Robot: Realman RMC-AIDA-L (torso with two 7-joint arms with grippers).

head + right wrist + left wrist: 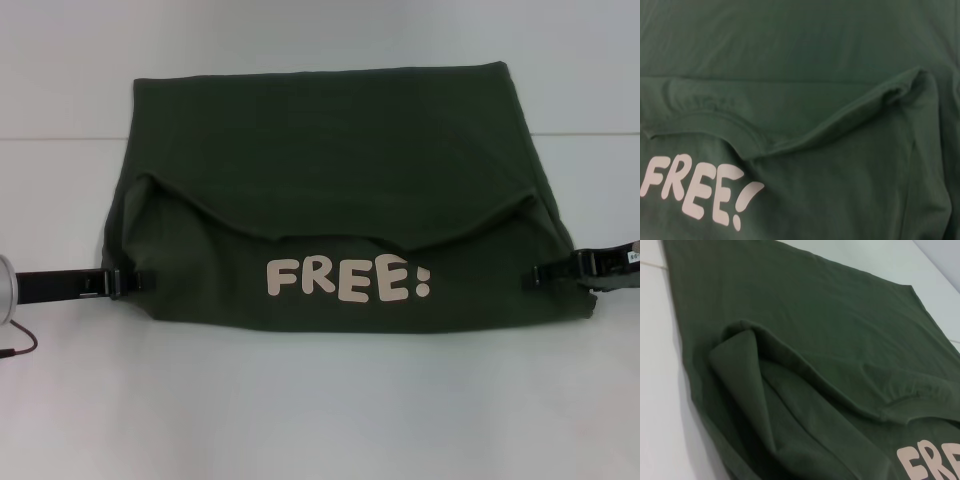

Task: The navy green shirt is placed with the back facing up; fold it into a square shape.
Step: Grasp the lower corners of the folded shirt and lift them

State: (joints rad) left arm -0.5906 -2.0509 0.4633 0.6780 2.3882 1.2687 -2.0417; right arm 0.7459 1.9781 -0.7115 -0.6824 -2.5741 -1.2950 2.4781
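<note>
While the navy green shirt [340,200] lies folded on the white worktop [320,410], cream "FREE!" lettering [348,280] upward, the left gripper [128,282] and right gripper [545,273] meet its side edges; whether their fingers are clamped, I cannot tell

A: Non-task stuff?
B: White table [320,400], plain, fills the near half of the head view.
A: Anything on it?
B: Thin dark red cable [22,345] curling on the surface at the left edge, near side.
A: Background?
B: A faint seam line [60,138] runs across the table's far part, paler band beyond it.
A: Wrist views?
B: Left wrist shows bare white tabletop along one side, with a seam crossing it too. Right wrist, nothing non-task.
</note>
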